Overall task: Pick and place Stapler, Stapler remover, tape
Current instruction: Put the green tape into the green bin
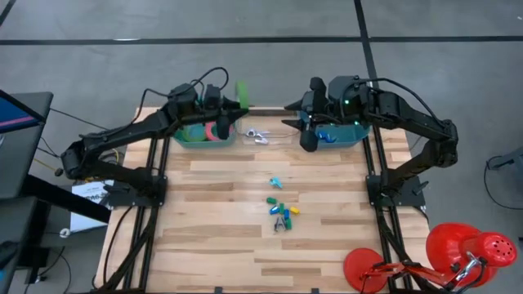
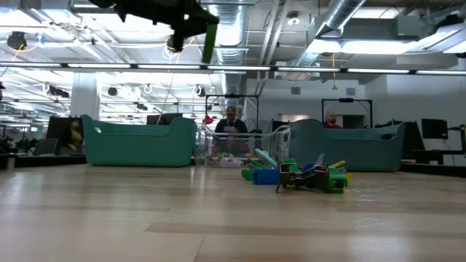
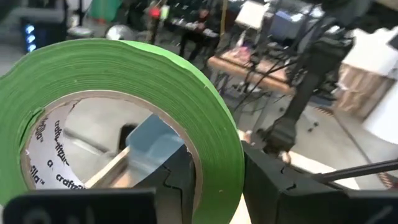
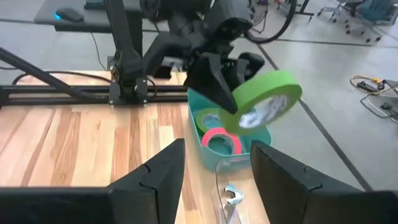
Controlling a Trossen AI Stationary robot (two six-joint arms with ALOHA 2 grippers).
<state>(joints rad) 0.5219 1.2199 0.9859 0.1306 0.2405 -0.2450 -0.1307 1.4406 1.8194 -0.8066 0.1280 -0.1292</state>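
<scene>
My left gripper is shut on a green tape roll, held high over the right end of the left teal bin; the low view shows the roll edge-on. In that bin lie another green roll and a pink roll. My right gripper hangs open with nothing between its fingers, by the left end of the right teal bin. A metal stapler remover lies in the clear tray between the bins. I cannot pick out the stapler. My left gripper holds the green roll by its ring wall. One finger is inside the hole and the other finger is outside. The fingers come about level from the table's left. The roll stands on edge, lifted clear of the bin.
A cluster of small coloured pieces lies mid-table, also visible in the low view. Blue things sit in the right bin. A red lamp stands off the near right corner. People show in the room beyond the table.
</scene>
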